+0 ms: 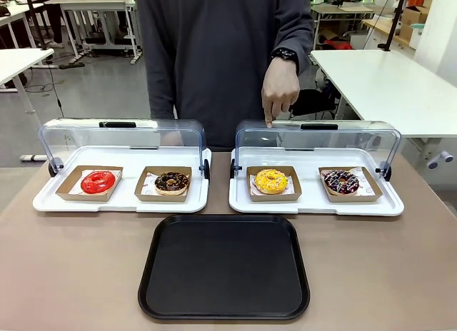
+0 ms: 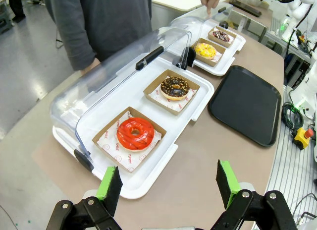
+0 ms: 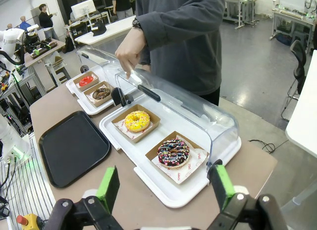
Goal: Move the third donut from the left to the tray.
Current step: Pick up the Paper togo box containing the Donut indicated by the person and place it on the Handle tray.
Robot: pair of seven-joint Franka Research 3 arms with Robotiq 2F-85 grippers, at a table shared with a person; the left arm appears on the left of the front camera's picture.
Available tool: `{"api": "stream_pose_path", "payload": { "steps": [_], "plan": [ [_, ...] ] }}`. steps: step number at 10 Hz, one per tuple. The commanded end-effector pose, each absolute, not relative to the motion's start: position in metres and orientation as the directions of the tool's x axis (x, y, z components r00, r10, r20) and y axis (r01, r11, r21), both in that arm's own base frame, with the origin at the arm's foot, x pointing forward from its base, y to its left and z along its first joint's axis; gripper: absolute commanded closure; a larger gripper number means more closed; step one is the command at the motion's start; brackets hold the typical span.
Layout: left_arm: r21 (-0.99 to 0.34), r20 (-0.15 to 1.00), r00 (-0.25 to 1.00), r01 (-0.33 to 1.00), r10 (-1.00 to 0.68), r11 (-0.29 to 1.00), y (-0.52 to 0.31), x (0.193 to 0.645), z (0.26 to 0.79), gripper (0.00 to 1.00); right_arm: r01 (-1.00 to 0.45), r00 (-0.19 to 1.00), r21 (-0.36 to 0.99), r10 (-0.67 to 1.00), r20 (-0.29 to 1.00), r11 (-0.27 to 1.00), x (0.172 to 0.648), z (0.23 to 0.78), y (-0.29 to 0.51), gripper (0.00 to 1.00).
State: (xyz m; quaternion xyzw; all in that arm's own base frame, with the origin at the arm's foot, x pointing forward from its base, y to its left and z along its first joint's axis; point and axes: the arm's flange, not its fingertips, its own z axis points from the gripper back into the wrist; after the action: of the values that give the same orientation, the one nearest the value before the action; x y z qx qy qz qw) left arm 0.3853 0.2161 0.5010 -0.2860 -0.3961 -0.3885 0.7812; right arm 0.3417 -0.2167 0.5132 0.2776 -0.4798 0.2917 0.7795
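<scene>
- My right end effector (image 3: 165, 183) hung off the right end of the surface (image 1: 71, 274), its two green-padded fingers spread wide with nothing between them.
- My left end effector (image 2: 168, 180) was likewise spread and held nothing, hovering off the left end of the surface, near the red donut (image 2: 134, 133).
- The yellow donut (image 1: 270, 180), third from the left, sat in its square cardboard holder (image 1: 274, 197) on the left half of the right-hand white tray (image 1: 314, 208), beside a chocolate donut (image 1: 341, 181) with coloured sprinkles.
- That tray's clear lid (image 1: 318, 138) was swung back and open, so the donut lay exposed from above and from my side.
- The person's hand (image 1: 280, 88) reached down from the far side with one finger at the top of the lid, right behind the yellow donut. I could not tell whether it touched.
- The black tray (image 1: 225, 267) lay flat on the surface, just in front of the two white trays and near the yellow donut.
- I judged the task not yet begun: the donut was untouched, and the step in hand was the approach.
- The next move, I judged, called for the right end effector, the nearer one, to travel forward and down over the donut with its fingers apart. It would then close on the holder's edges or gently across the ring, clear of the lid and the person's finger.
- After that, only a short carry toward me onto the black tray would be needed.
</scene>
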Motion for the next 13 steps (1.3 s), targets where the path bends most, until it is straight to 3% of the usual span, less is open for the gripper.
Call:
{"api": "stream_pose_path", "payload": {
  "steps": [1,4,8,11,13],
  "plan": [
    [-0.139,0.841,0.384,0.833,-0.380,0.535,0.216,0.385,0.502,0.00,-0.746,0.361,0.111,0.259,0.896,0.656,0.347,0.527,-0.199,0.00],
    [-0.139,0.841,0.384,0.833,-0.380,0.535,0.216,0.385,0.502,0.00,-0.836,0.310,-0.024,0.507,0.804,0.549,0.368,0.566,-0.113,0.00],
    [-0.139,0.841,0.384,0.833,-0.380,0.535,0.216,0.385,0.502,0.00,-0.929,0.145,-0.227,0.852,0.504,0.292,0.371,0.546,0.035,0.00],
    [-0.139,0.841,0.384,0.833,-0.380,0.535,0.216,0.385,0.502,0.00,-0.950,0.050,-0.270,0.929,0.367,0.157,0.370,0.499,0.096,0.00],
    [-0.139,0.841,0.384,0.833,-0.380,0.535,0.216,0.385,0.502,0.00,-0.944,0.042,-0.294,0.938,0.345,0.151,0.367,0.474,0.114,0.00]
  ]
}}
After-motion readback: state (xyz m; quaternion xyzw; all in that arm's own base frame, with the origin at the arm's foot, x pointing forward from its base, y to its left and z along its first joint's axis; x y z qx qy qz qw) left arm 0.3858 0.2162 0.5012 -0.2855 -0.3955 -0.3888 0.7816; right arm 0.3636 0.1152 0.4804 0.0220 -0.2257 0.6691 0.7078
